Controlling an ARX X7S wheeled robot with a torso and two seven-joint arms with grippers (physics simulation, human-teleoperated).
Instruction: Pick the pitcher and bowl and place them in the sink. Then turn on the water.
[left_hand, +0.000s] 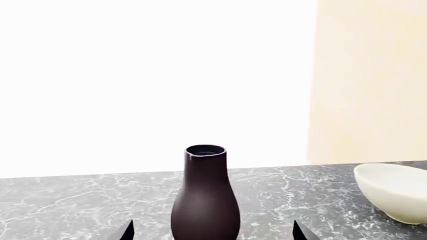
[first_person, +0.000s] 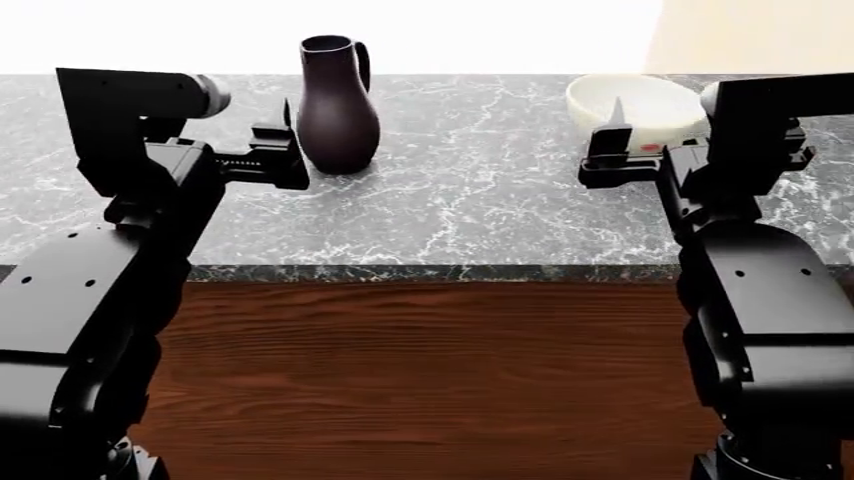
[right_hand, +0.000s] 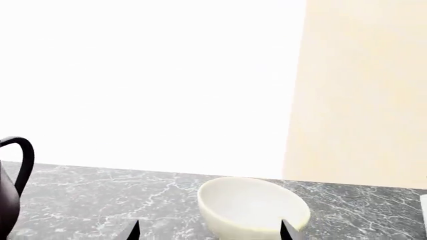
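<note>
Both grippers' fingers released: left faces pitcher, right faces bowl at 12. Risk: tall pitcher tips, bowl rim slips.

Dark brown-purple pitcher, cream-white bowl, grey white-veined marble counter, black arms

Simulated kitchen: marble counter w/ wood front, pitcher, bowl.

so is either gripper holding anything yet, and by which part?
Nothing held. Left gripper is open, its fingertips still short of the pitcher; right gripper is open, still short of the bowl.
</note>
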